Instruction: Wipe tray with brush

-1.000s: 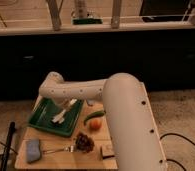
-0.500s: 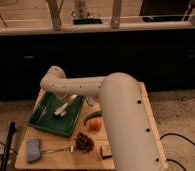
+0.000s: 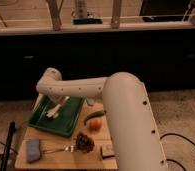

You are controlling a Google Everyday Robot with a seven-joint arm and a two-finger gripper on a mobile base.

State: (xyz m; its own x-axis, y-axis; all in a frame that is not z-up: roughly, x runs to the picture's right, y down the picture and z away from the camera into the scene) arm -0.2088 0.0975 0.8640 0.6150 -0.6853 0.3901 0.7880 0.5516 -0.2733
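Observation:
The dark green tray [image 3: 66, 122] lies on the left part of the wooden table. The whitish brush [image 3: 53, 112] lies slanted over the tray's left-centre, head down toward the tray floor. My gripper [image 3: 60, 103] hangs over the tray at the brush's upper end, below the white arm's elbow [image 3: 50, 81]. I cannot tell whether it holds the brush.
A grey-blue sponge block [image 3: 32, 150] and a metal fork [image 3: 58, 148] lie at the table's front left. A dark grape-like cluster [image 3: 84, 141], an orange fruit [image 3: 94, 124], a green vegetable [image 3: 93, 116] and a small box [image 3: 107, 150] sit right of the tray. The large white arm [image 3: 128, 120] covers the table's right side.
The arm's elbow rose, then came back down and left. The brush and gripper shifted slightly left over the tray.

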